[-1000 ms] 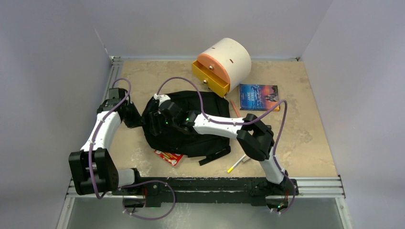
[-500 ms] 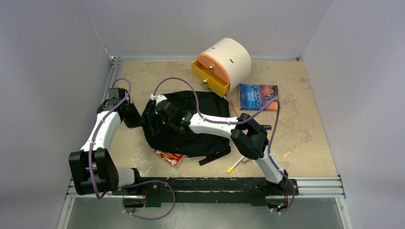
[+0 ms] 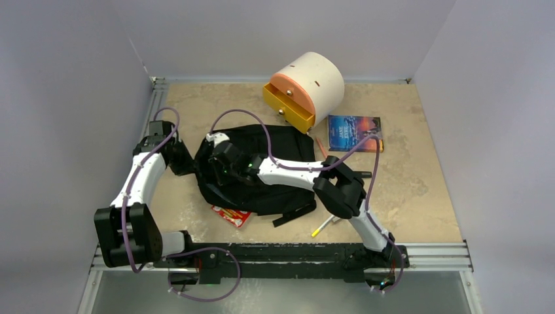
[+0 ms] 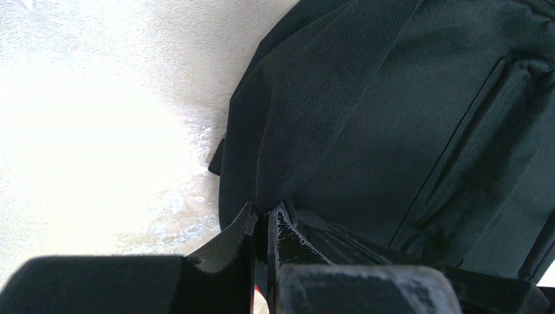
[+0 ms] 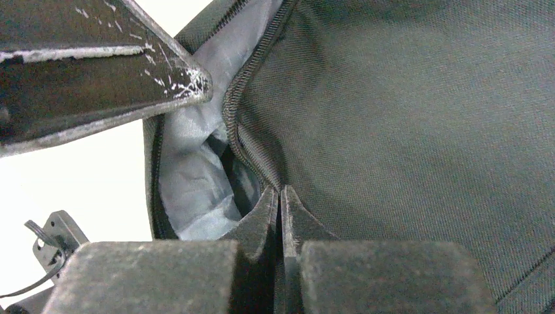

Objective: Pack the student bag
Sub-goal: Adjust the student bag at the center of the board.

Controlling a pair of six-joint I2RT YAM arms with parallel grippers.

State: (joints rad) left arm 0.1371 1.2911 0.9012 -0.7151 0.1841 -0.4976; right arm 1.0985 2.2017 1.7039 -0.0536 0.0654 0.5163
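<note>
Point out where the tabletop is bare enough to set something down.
Free: the far-left corner between the drawer box and the left rail, and the right side nearer than the book. Crowded: near centre, around the backpack, red packet and pen.

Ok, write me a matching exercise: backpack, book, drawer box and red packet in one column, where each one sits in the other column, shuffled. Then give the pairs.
Things:
1. backpack
2. book
3. drawer box
4. red packet

Places:
A. at the far edge of the table
B. lying flat, to the right of the drawer box
C. at the backpack's near edge, partly under it
D. mid-table, zip open, grey lining showing

Pairs: 1-D; 2-B; 3-A; 4-C
</note>
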